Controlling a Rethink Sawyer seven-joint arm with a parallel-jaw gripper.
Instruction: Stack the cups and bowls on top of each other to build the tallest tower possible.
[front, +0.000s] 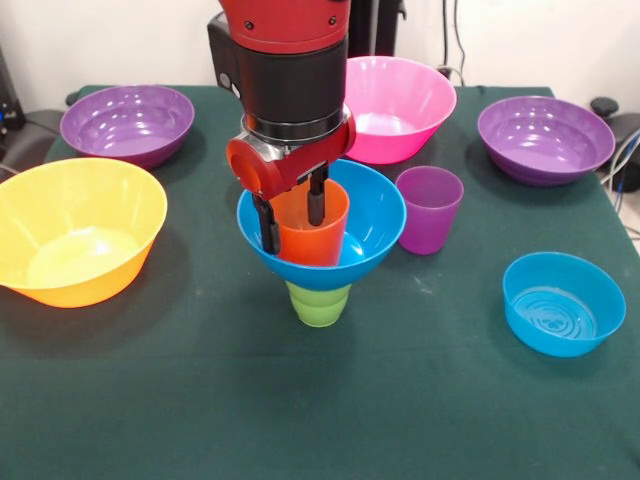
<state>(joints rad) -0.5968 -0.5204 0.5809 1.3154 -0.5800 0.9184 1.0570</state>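
The tower stands mid-table: a green cup at the bottom carries the medium blue bowl, and an orange cup sits upright inside that bowl. My gripper comes down from above and is open. One finger hangs outside the orange cup's left wall, and the other finger reaches inside the cup. A purple cup stands upright just right of the tower. The loose bowls are a yellow-orange one, a pink one, two purple ones and a small shallow blue one.
A dark green cloth covers the table. The pink bowl sits close behind the tower, partly hidden by my arm. Cables and dark equipment lie past the table's right edge.
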